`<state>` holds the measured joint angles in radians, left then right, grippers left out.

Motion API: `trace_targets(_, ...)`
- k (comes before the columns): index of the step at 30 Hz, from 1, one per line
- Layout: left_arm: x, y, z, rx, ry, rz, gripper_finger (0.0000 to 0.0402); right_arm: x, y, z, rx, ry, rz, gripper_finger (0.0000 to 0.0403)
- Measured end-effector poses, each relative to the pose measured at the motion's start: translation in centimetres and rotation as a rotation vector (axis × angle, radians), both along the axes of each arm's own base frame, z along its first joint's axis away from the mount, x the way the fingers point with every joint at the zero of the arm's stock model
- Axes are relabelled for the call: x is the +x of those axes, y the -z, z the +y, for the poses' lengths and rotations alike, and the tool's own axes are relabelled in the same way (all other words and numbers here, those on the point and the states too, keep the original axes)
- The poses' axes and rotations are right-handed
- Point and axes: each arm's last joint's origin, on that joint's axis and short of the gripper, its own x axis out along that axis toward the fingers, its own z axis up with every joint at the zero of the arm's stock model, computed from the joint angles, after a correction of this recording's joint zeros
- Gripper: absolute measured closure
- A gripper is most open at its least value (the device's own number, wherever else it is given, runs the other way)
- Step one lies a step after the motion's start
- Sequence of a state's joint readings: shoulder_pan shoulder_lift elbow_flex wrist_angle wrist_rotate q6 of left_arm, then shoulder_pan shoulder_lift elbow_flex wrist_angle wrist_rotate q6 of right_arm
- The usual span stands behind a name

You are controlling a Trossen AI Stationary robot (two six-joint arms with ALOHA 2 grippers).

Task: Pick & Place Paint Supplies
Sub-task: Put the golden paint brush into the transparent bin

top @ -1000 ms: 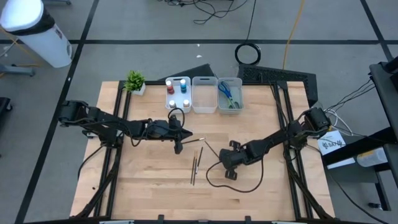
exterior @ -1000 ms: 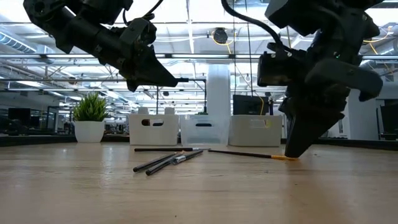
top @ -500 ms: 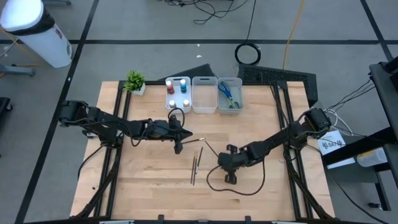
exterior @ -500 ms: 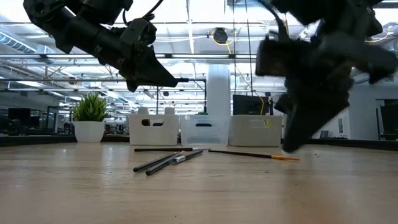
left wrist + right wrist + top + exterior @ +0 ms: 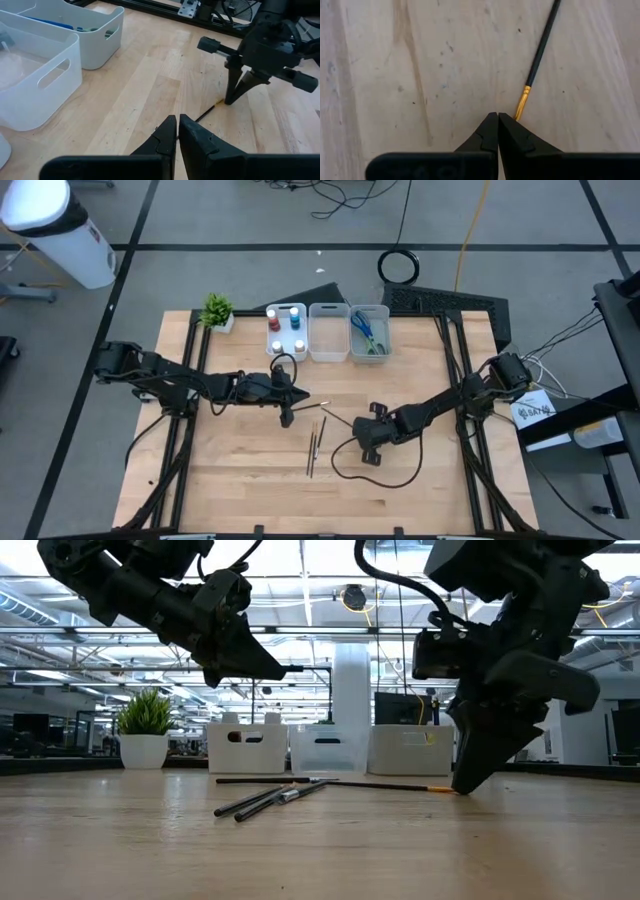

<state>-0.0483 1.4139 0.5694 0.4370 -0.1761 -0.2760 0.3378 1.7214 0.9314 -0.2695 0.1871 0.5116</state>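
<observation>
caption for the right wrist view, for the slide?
Right gripper, fingers shut, tips down at the gold ferrule end of a thin dark brush lying on the wooden table.

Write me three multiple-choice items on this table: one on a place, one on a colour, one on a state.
1. Where do the scissors lie?
A. in the bin nearest the plant
B. in the middle bin
C. in the bin farthest from the plant

2. What colour is the band on the brush by the right hand?
A. gold
B. red
C. green

3. How is the right hand?
A. wide open
B. shut, tips low beside the brush's banded end
C. shut on a bottle

Key: C, the high view shows the handles in that end bin; A, the right wrist view shows a gold band; B, its fingers meet with nothing between them.
</observation>
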Motion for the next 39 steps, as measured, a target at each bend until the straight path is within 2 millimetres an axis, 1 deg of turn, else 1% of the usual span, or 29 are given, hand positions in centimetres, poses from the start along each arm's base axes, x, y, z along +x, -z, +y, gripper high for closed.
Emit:
trace_targets(3, 0.0, 0.0, 0.0, 0.001, 0.0, 0.0, 0.0371, 0.1, -0.1, 0.0, -0.01, -0.018, -0.01, 0.0403)
trace_targets(7, 0.0, 0.0, 0.0, 0.003, 0.002, 0.0, 0.0371, 0.0, -0.6, -0.1, -0.068, 0.009, -0.048, 0.0403)
trace_targets(17, 0.0, 0.0, 0.0, 0.001, 0.001, 0.0, 0.0371, 0.0, -0.4, -0.1, -0.07, 0.006, -0.034, 0.0403)
trace_targets(21, 0.0, 0.0, 0.0, 0.0, 0.0, 0.0, 0.0371, -0.6, 0.4, -0.5, -0.072, 0.014, -0.02, 0.0403)
trace_targets(30, 0.0, 0.0, 0.0, -0.006, 0.003, -0.001, 0.0371, -1.6, 1.9, -1.6, 0.003, 0.038, -0.008, 0.0403)
trace_targets(32, 0.0, 0.1, -0.3, -0.04, 0.036, 0.001, 0.0371, -1.6, 2.0, -1.7, 0.005, 0.039, -0.003, 0.0403)
trace_targets(34, 0.1, 0.4, -1.1, -0.053, 0.122, 0.015, 0.0371, -1.6, 2.0, -1.7, 0.007, 0.039, -0.001, 0.0403)
trace_targets(37, 0.4, 1.5, -2.7, -0.005, 0.259, 0.051, 0.0369, -1.6, 2.0, -1.7, 0.009, 0.038, -0.007, 0.0403)
trace_targets(39, 0.6, 2.4, -3.7, 0.041, 0.28, 0.068, 0.0359, -1.5, 2.0, -1.6, 0.013, 0.037, -0.02, 0.0403)
